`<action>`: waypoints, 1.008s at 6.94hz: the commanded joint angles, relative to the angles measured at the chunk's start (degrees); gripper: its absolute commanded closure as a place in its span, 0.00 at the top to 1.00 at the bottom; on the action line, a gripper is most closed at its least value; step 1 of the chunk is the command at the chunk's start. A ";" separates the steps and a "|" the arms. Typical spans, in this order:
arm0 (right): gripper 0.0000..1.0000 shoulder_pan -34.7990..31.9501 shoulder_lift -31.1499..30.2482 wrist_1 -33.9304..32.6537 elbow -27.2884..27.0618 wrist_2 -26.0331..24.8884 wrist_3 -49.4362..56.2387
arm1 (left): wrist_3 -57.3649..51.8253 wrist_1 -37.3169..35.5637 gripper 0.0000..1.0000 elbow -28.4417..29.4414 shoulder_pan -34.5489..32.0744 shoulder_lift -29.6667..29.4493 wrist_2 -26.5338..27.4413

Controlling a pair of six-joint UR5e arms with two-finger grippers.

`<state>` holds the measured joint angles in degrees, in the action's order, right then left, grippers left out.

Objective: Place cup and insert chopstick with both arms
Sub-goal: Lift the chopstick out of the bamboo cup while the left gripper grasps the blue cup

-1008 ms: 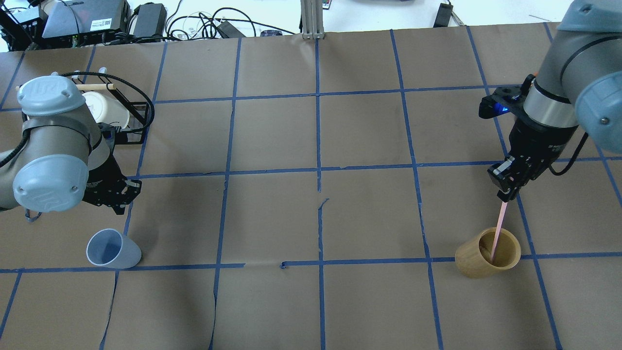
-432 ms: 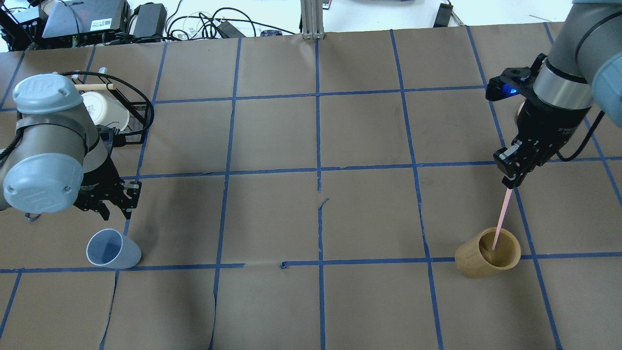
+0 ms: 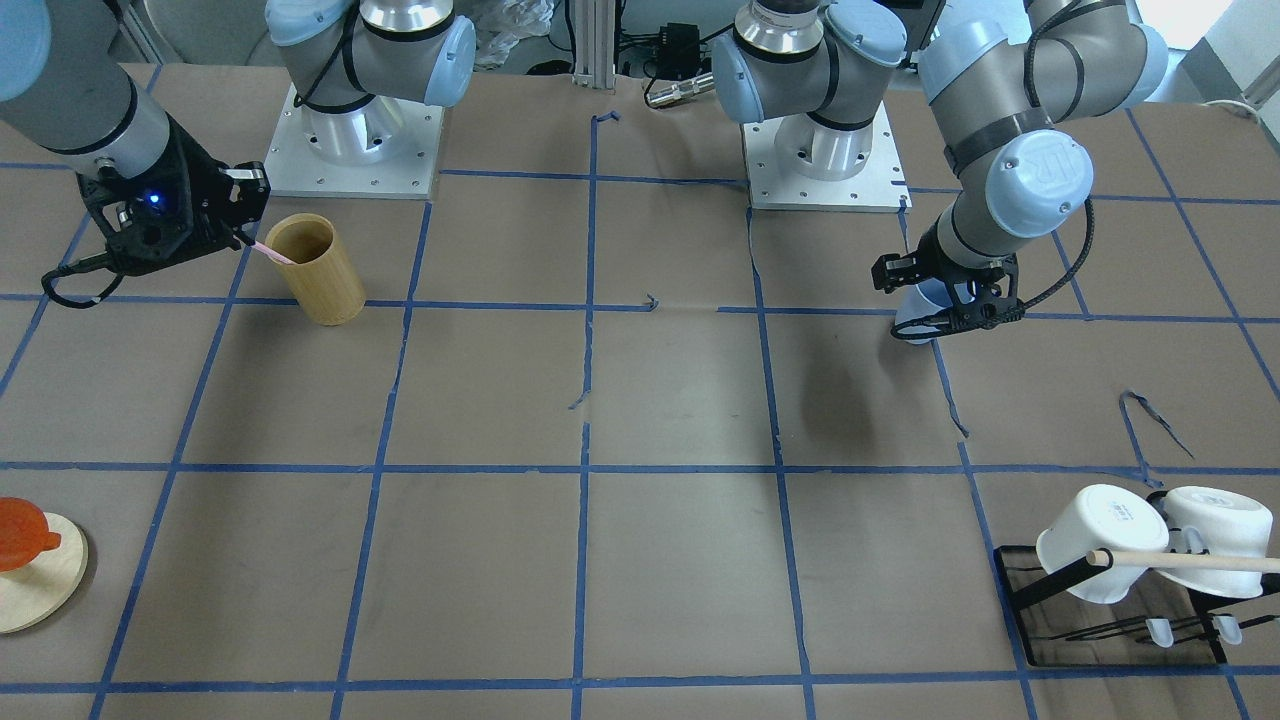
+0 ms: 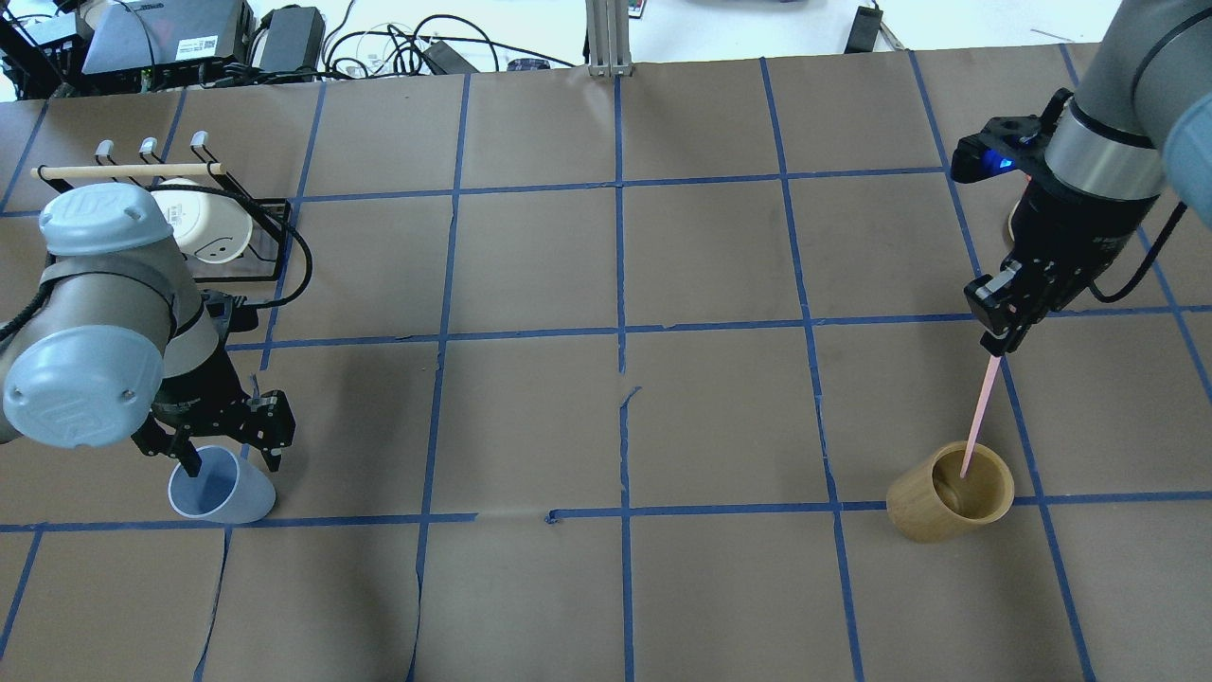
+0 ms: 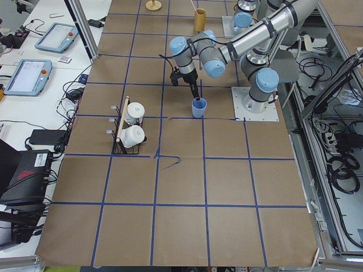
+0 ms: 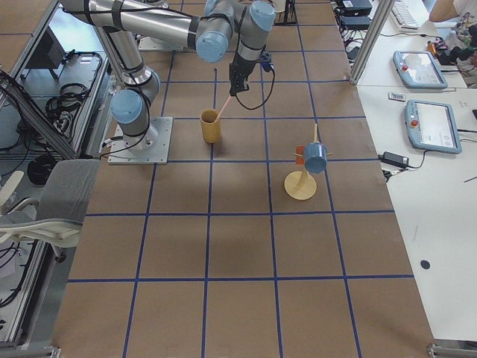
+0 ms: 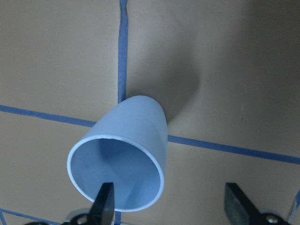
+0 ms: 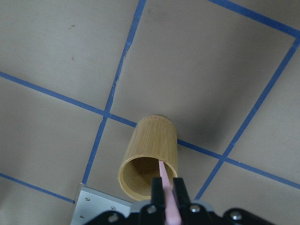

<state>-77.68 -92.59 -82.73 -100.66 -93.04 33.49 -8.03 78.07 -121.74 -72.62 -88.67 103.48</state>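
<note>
A pale blue cup [image 4: 220, 489] stands near the table's front edge on my left; it also shows in the left wrist view [image 7: 124, 159]. My left gripper [image 4: 234, 457] is open and low over the blue cup, one finger [image 7: 105, 201] at its mouth and the other [image 7: 239, 206] outside the wall. My right gripper [image 4: 994, 341] is shut on a pink chopstick [image 4: 975, 417]. The chopstick slants down into a bamboo cup [image 4: 950, 493], its tip inside. The right wrist view shows the bamboo cup [image 8: 150, 159] just beyond the right gripper [image 8: 168, 192].
A black rack with white mugs [image 4: 222, 227] stands behind my left arm. A wooden stand carrying an orange cup [image 3: 30, 560] sits at the far corner on my right. Cables and boxes [image 4: 284, 38] line the table's far edge.
My left gripper has come over to the blue cup, one finger now at its mouth. My right gripper has risen and pulled back, drawing the chopstick higher with its tip still in the bamboo cup.
</note>
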 commanded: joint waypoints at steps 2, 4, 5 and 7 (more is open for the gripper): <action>0.06 0.08 0.04 0.03 0.20 0.58 -0.09 | -4.26 -0.20 0.24 -1.04 3.43 -0.97 -0.12; 0.07 -0.10 0.39 0.03 2.73 0.67 -0.09 | -4.46 -0.55 0.00 -0.43 3.45 -0.80 -0.12; 0.07 -0.10 0.48 0.03 2.92 0.75 -0.09 | -3.84 -0.64 0.00 -0.42 3.45 0.07 -2.12; 0.07 -0.10 0.48 0.12 3.01 0.67 -0.09 | 10.04 -2.31 0.00 2.72 1.44 -0.26 -10.71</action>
<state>-77.78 -92.15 -82.65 -97.80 -92.31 33.40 -6.44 76.55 -121.12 -69.82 -88.64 97.49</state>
